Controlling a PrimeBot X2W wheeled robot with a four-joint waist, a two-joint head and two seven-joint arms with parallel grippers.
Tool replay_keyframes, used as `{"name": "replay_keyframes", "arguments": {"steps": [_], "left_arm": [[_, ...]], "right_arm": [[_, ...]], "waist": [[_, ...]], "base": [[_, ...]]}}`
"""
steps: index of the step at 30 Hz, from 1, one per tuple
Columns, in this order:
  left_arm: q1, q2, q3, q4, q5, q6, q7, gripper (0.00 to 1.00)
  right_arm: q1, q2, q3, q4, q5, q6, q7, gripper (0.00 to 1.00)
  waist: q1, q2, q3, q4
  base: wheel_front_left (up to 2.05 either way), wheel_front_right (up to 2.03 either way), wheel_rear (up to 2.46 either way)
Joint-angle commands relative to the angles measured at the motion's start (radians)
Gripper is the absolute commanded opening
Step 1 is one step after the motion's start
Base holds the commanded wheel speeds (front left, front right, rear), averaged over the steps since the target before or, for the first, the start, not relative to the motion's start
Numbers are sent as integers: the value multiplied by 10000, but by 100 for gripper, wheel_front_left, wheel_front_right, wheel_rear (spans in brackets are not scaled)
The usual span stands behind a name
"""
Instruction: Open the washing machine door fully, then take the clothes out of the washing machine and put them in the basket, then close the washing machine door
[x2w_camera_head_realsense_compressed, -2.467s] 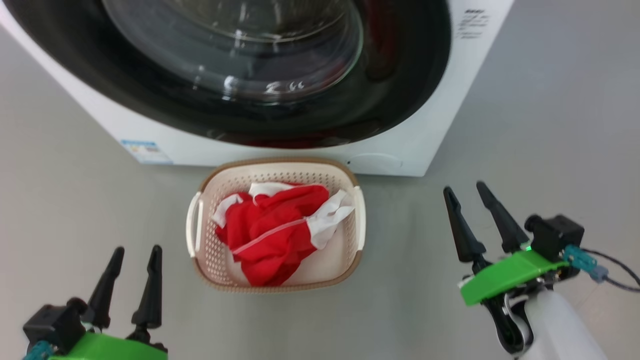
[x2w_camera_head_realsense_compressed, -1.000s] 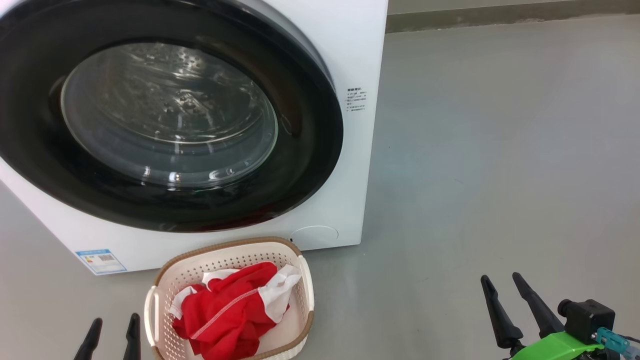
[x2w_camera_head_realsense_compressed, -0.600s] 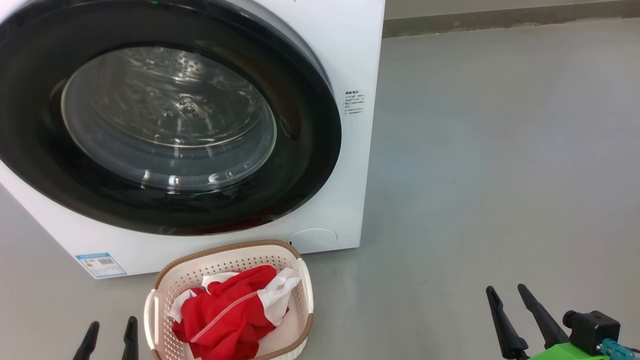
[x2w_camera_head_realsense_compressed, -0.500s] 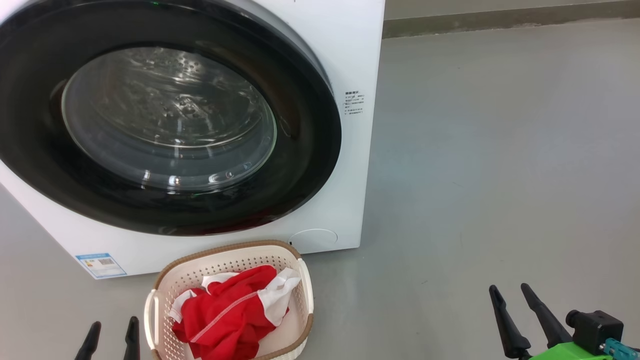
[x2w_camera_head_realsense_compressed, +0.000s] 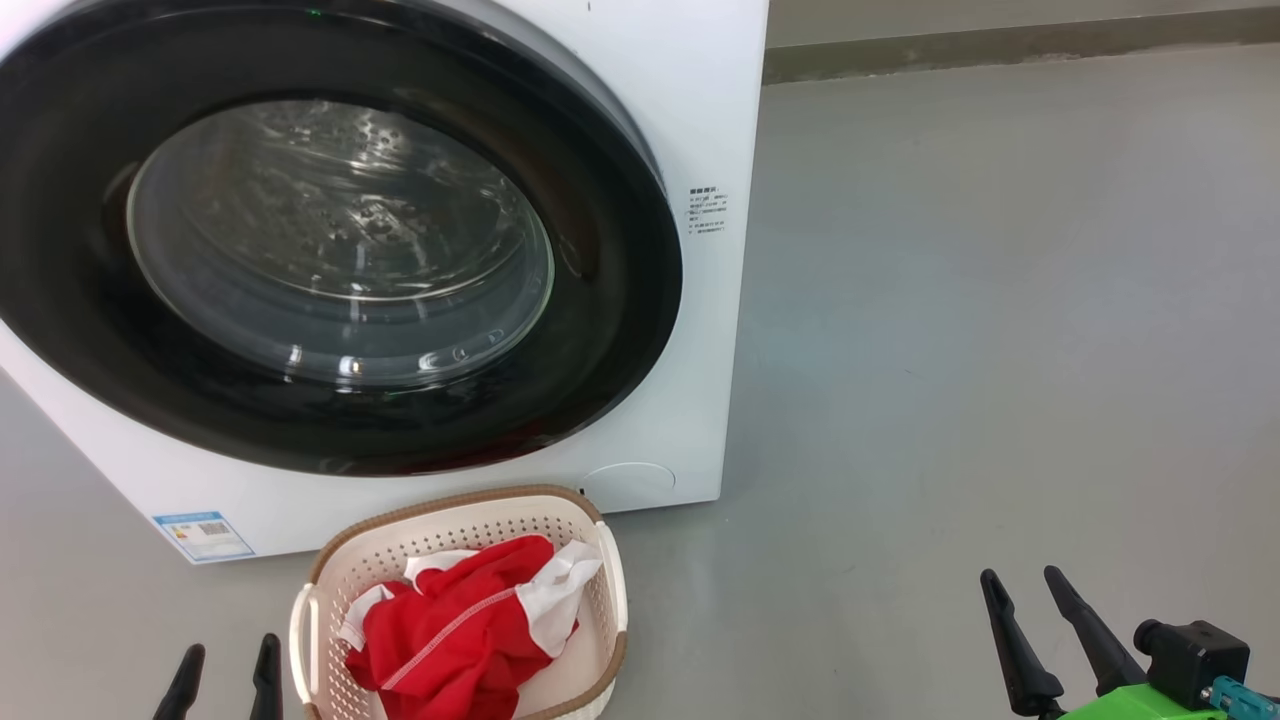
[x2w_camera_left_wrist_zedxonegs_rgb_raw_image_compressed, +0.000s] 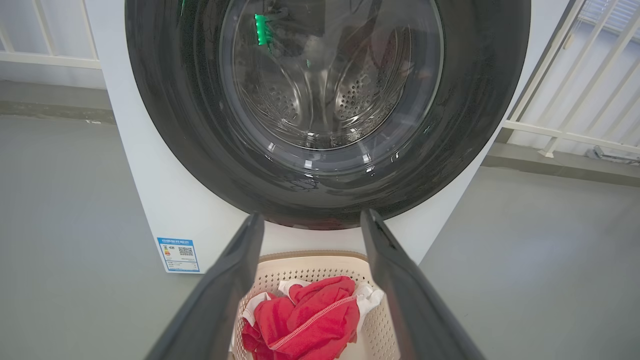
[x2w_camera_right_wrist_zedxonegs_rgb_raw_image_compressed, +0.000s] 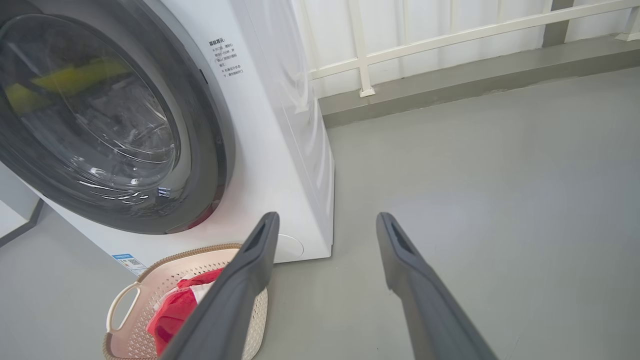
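up and round goes the head camera since the first earlier look, so the whole picture has shifted, while the basket (x2w_camera_head_realsense_compressed: 450, 497) and the clothes (x2w_camera_head_realsense_compressed: 450, 625) sit just where they were. over the last second the right gripper (x2w_camera_head_realsense_compressed: 1019, 573) has held still at the near right. both tools stand spread wide with nothing between the fingers, and the left gripper (x2w_camera_head_realsense_compressed: 230, 647) waits at the near left, just beside the basket. the red clothes lie heaped inside the basket, on the floor (x2w_camera_head_realsense_compressed: 1000, 300) at the foot of the washing machine (x2w_camera_head_realsense_compressed: 690, 120). the door (x2w_camera_head_realsense_compressed: 340, 240) lies flat against the front (latched or only resting, i can't tell). i read this as the tail of the closing step. to finish well, check the rim sits flush all round. if not, push squarely on the black rim rather than the bulging glass, keeping both arms clear of the basket.
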Motion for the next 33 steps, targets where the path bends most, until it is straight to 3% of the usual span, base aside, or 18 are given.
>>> {"name": "replay_keyframes", "arguments": {"steps": [1, 20, 21, 28, 33], "left_arm": [[-109, 144, 352, -255, 18, -29, -93, 100], [-62, 71, 504, -320, 124, -29, -93, 100], [44, -49, 90, -50, 81, 0, 0, 0], [42, -615, -91, 752, 63, 0, 65, 0], [-33, -672, -37, 763, -380, -1, 200, 0]], "right_arm": [[10, -170, 212, -253, 27, -23, -49, 100], [65, -178, 260, -266, 51, -23, -49, 100], [8, -11, 11, -8, 1, 0, 1, 0], [28, 358, 16, 861, 16, 0, 15, 0], [-14, 410, -42, 836, 460, -1, 148, 0]], "waist": [[0, 0, -29, 1], [0, 0, -61, -28], [0, 0, -63, -28], [0, 0, -62, -29], [14, 0, -69, 6]], "base": [[0, 0, 0], [0, 0, 0], [0, 0, 0], [0, 0, 0], [0, 0, 0]]}}
